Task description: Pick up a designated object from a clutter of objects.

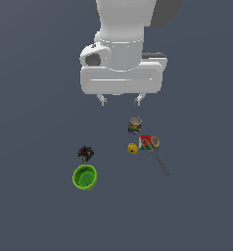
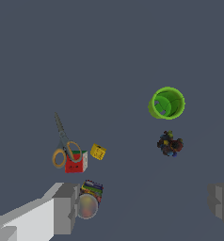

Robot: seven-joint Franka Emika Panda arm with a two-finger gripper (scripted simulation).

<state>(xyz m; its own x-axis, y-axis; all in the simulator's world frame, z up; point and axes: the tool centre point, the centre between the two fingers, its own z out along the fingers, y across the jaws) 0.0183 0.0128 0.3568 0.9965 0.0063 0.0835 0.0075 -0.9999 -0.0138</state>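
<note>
The arm's end effector (image 1: 120,101) hangs empty with jaws spread wide above the desk (image 1: 35,98), not yet lowered toward the scissors (image 1: 156,152) — which lie flat at the exterior view's right, ring handles touching the puzzle cube (image 1: 145,141), with the yellow block (image 1: 132,148) just beside it and the little can (image 1: 134,125) farther back. Their long axis runs diagonally, blades pointing away from the cube toward open desk. A clean pick would likely close across the thin blades, clear of the cube. The green bowl (image 1: 84,177) and spiky lump (image 1: 85,153) sit well apart.
</note>
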